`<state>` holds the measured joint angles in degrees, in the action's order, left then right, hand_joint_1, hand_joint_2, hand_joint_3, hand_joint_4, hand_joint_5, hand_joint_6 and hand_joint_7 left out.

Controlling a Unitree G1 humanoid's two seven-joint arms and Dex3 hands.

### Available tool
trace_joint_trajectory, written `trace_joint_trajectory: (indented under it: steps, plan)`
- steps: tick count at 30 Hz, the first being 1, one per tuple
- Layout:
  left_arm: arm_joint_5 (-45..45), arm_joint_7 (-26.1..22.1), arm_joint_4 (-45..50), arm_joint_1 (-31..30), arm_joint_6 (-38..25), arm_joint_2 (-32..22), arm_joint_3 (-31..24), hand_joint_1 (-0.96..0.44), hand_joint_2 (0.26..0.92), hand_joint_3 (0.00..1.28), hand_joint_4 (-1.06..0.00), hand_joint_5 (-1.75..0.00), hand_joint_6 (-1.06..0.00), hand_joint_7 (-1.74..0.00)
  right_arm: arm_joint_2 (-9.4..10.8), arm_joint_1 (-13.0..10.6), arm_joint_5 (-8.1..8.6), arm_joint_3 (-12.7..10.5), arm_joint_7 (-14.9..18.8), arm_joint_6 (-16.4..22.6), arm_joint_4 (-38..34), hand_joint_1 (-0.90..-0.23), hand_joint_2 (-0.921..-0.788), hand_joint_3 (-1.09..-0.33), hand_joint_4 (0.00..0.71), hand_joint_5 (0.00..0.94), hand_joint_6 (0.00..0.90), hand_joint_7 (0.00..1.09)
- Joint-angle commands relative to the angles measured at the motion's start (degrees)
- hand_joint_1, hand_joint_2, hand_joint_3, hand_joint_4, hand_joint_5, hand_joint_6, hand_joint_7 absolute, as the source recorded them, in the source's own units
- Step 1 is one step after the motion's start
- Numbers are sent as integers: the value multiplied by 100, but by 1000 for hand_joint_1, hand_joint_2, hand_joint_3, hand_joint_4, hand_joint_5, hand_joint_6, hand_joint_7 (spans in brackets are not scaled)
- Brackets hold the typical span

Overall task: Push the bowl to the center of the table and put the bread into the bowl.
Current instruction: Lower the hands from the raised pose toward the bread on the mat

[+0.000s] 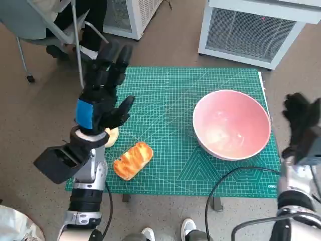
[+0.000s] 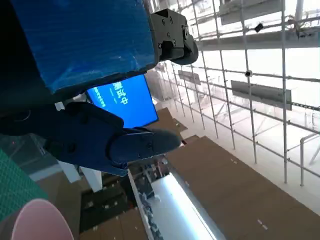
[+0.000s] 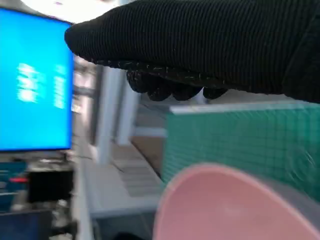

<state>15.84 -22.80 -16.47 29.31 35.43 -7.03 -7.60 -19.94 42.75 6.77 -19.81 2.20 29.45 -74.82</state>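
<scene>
Clearly neither step has begun in earnest. The bowl [image 1: 231, 124], pink and empty, sits on the green mat [image 1: 170, 100] toward the desk's right side, off centre, and the bread [image 1: 133, 159] lies on the mat near the front left edge, well apart from the bowl. A second small pale thing [image 1: 112, 136], partly hidden behind the left wrist, lies just beside the bread; I cannot tell what it is.

The left robot hand [image 1: 104, 95] is raised above the mat's left edge with its fingers spread and nothing in them. The right robot hand [image 1: 302, 124] hangs just off the desk's right edge, close beside the bowl's rim and apart from it; it holds nothing, though whether its fingers are spread or curled I cannot tell. In the right wrist view the glove [image 3: 210, 45] lies above the bowl's rim [image 3: 235, 200], with mat showing between.

By my reading the push comes first, and the right hand is placed for it. The next move calls for lowering that hand against the bowl's outer wall on the right and sliding it leftward, low enough that the bowl slides and does not tip. The bread would follow, likely by the left hand.
</scene>
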Motion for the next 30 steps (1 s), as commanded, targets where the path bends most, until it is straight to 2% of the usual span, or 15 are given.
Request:
trace_joint_trajectory:
  steps: [1, 12, 22, 30]
  plan:
    - [-64, 65, 214, -179, -14, -108, -53, -494, 921, 371, -237, -4, -182, -322, 238, 69, 38, -53, 59, -376, -147, -445, -921, -823, 204, 5, 232, 80]
    - [-82, 229, 584, -518, -73, -269, -157, -478, 921, 352, -238, -1, -251, -197, 743, 352, -40, -23, 165, -714, -203, -438, -921, -826, 224, 10, 272, 85]
    - [-13, 342, 909, -842, -162, -365, -273, -488, 921, 342, -239, -2, -294, -123, 1080, 620, -152, 103, 211, -828, -209, -445, -921, -832, 233, 9, 282, 80]
    - [74, 360, 1228, -1131, -292, -461, -339, -468, 921, 330, -230, 0, -323, -95, 1324, 880, -92, 93, 195, -980, -228, -428, -921, -854, 230, 4, 276, 71]
